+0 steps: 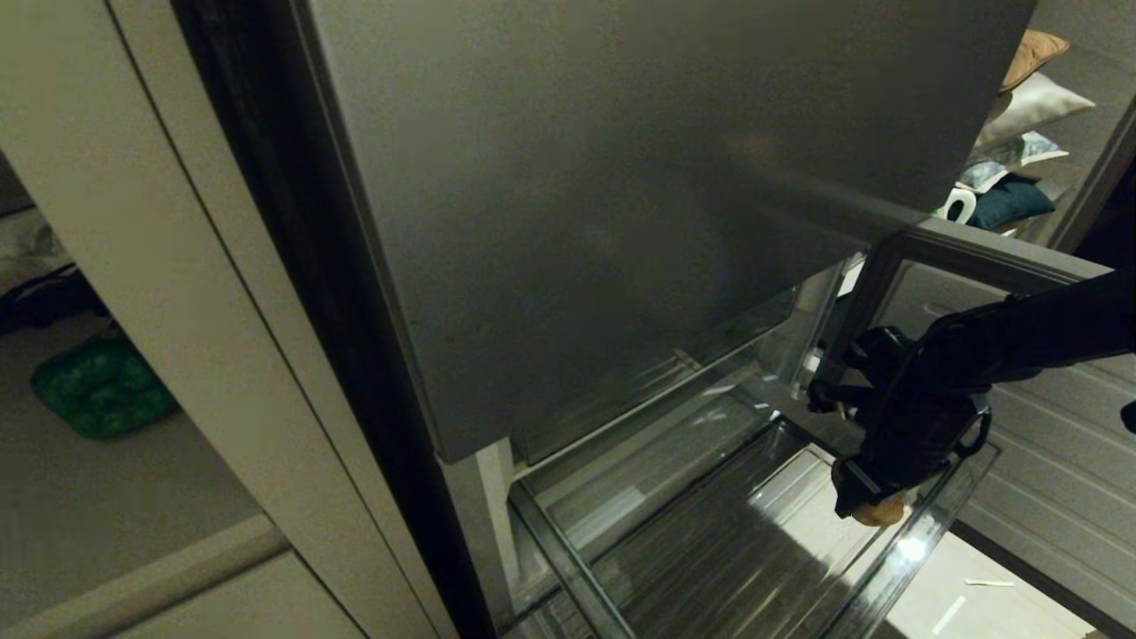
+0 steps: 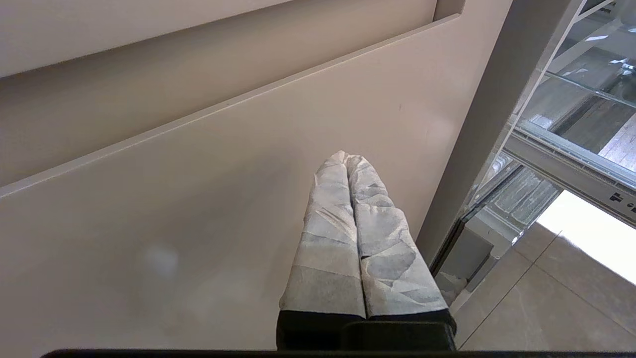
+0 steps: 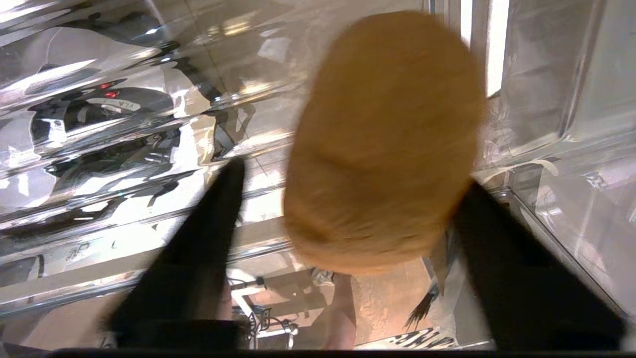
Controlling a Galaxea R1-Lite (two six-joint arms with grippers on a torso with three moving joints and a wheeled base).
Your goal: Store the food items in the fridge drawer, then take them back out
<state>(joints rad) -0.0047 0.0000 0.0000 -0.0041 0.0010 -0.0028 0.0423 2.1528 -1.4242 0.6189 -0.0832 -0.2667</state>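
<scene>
The fridge drawer [image 1: 568, 559] is pulled out under the grey door, a clear plastic bin with a ribbed floor. My right gripper [image 1: 865, 508] reaches down into its far right corner. A tan-brown potato-like food item [image 1: 880, 514] lies there, just below the fingers. In the right wrist view the potato [image 3: 382, 134] sits between the two black fingers of the gripper [image 3: 353, 179] on the clear drawer floor [image 3: 124, 199]. One finger touches it; a gap shows at the other, so the jaws stand open around it. My left gripper [image 2: 346, 158] is parked by a beige panel, shut and empty.
The grey steel fridge door [image 1: 621, 177] hangs over the drawer's back part. A beige cabinet [image 1: 133, 222] stands to the left, with a green object [image 1: 102, 386] on its shelf. Cushions [image 1: 1021, 115] and a white mug [image 1: 958, 204] lie at the far right.
</scene>
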